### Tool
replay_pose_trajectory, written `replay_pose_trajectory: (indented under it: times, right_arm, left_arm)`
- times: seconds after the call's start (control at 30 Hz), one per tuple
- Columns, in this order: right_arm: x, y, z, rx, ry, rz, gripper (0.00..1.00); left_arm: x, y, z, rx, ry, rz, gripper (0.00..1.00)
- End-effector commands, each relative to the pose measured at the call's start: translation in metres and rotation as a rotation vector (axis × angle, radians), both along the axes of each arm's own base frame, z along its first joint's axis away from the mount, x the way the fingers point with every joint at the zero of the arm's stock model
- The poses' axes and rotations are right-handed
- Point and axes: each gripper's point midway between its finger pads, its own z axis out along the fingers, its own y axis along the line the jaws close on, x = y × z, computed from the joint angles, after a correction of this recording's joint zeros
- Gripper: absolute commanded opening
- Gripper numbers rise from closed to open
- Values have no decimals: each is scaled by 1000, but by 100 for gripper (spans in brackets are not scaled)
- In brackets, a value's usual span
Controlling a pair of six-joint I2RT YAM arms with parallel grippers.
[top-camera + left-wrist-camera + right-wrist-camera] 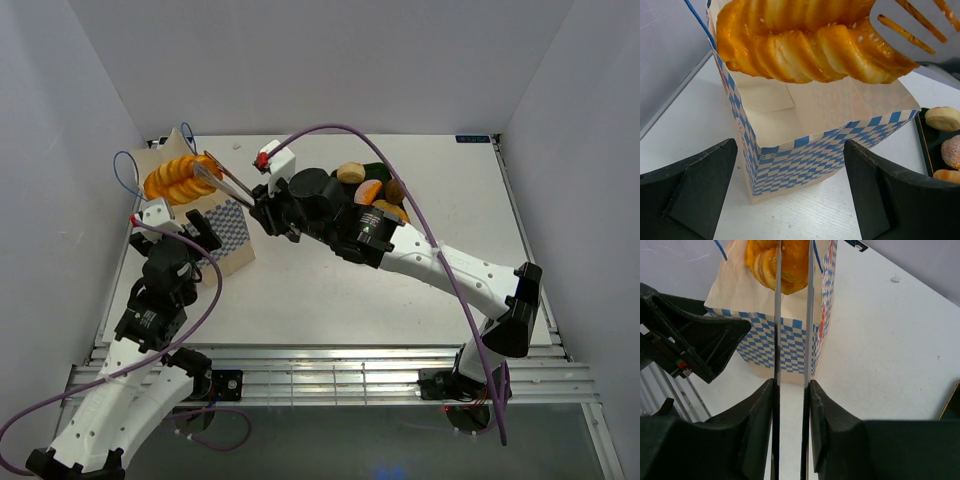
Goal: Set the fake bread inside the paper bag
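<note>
My right gripper (262,208) (790,395) is shut on a pair of metal tongs (228,183) (810,315). The tongs pinch the long ridged golden loaf (180,178) (805,40) (777,260) and hold it over the open mouth of the paper bag (228,232) (805,150) (785,342). The bag stands upright at the table's left side, and its blue handles show at the top. My left gripper (190,235) (790,200) is open and empty, just in front of the bag's checkered base, not touching it. More bread pieces (370,188) (942,118) lie on the tray.
The dark tray (375,170) (925,135) with buns and wedges sits behind my right arm, right of the bag. White walls enclose the table on the left, back and right. A metal rail runs along the near edge (330,375).
</note>
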Motion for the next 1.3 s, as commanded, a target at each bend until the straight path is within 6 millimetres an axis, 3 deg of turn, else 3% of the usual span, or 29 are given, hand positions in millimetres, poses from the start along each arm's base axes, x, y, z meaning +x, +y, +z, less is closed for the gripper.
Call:
replay_pose_trajectory:
  times: [0.0,0.13,0.33,0.53,0.77,0.8,0.87,0.9,0.97,1.03,1.07,1.27]
  right_arm:
    - [6,4,67,163,-89,-23,39]
    - [5,9,65,160,-72,-8,55]
    - [2,6,63,165,-61,-9,56]
    - [-3,-3,80,210,-67,-4,57]
    - [-13,-23,101,272,-76,-7,55]
    - [-13,-24,97,268,-74,-5,55]
    - [-17,-33,104,295,-80,-10,55]
    - [-16,-34,98,287,-75,-15,55]
    - [-17,-42,101,297,-76,-26,54]
    - [-17,-47,95,294,-65,-38,54]
    - [-18,-53,98,302,-67,-47,54]
    - [-10,-79,81,313,-26,-108,52]
  left_arm:
    - [3,-7,2,-8,-32,-38,98]
    - [3,-9,-1,-8,-35,-54,97]
    - [3,-12,-5,-7,-36,-71,97]
    - [1,-12,2,-21,-41,-69,98]
    - [-13,-2,62,-52,-86,-42,98]
    - [-17,2,84,-68,-117,-26,98]
    - [-14,7,85,-50,-55,15,98]
    - [-16,9,104,-63,-71,25,97]
    - [-7,7,89,-30,45,50,97]
    - [-3,7,95,-28,82,71,98]
    - [1,3,80,-16,151,75,98]
    - [0,-2,60,-32,249,77,98]
